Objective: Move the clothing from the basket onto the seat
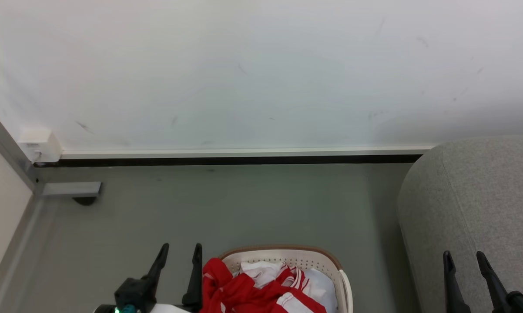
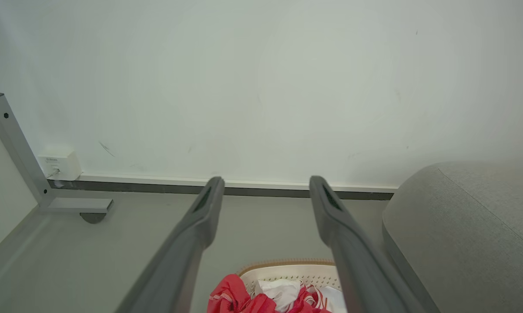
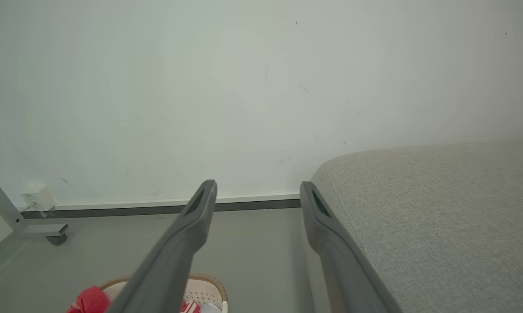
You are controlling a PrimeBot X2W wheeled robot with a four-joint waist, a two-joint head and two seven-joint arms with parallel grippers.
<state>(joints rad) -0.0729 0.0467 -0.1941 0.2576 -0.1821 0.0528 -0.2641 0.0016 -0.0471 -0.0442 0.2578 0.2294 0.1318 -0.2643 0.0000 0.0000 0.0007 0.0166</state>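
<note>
The basket [image 1: 287, 251] stands on the grey floor [image 1: 244, 204] at the bottom edge of the head view. A strip of open floor lies between it and the seat [image 1: 474, 204] on its right, and more floor runs up to the wall [image 1: 261, 74]. The clothing [image 1: 239, 291] lies heaped in the basket, with one red fold over the left rim. The left gripper [image 1: 181, 250] is just beside this fold, its fingers spread and empty; contact cannot be told. The right gripper [image 1: 464, 256], also spread and empty, is before the seat's rounded side. The left wrist view shows a seam [image 2: 483, 204] across the seat, and the right wrist view shows its broad top.
</note>
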